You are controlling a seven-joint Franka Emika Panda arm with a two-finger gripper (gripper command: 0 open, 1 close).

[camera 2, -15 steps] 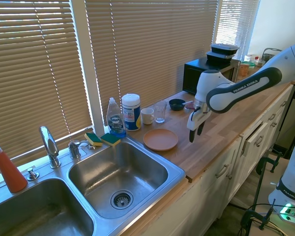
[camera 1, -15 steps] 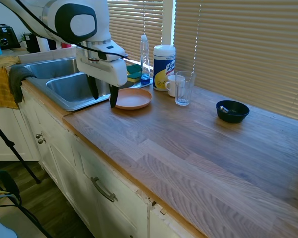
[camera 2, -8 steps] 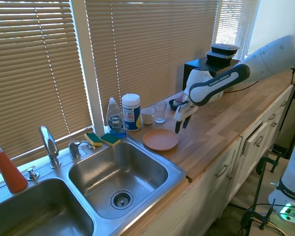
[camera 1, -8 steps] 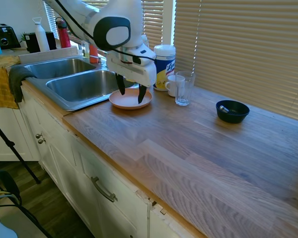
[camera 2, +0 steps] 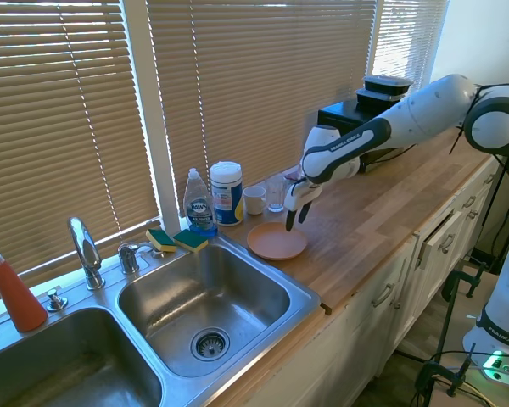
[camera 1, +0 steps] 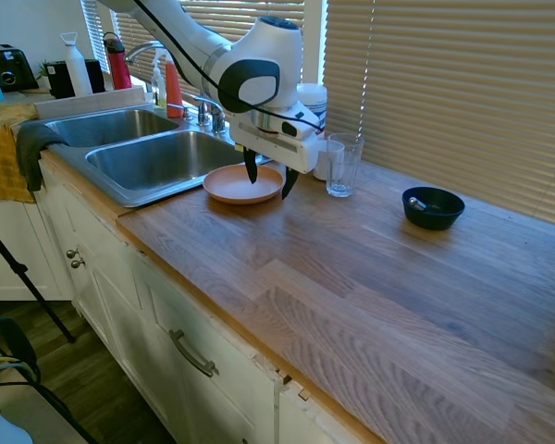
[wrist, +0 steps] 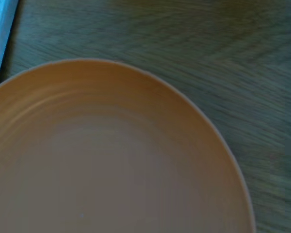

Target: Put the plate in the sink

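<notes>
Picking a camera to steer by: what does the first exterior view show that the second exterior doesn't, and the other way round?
Only the first exterior: the yellow towel hung at the counter's end and the blue bowl. Only the second exterior: the drain in the nearer basin and the microwave. Both: the open gripper straddling the rim of the plate, which lies on the counter beside the sink.

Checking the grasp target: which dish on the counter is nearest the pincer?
The pink plate beside the sink; the open pincer hangs at its rim. The dark blue bowl sits far off, past the glass.
</notes>
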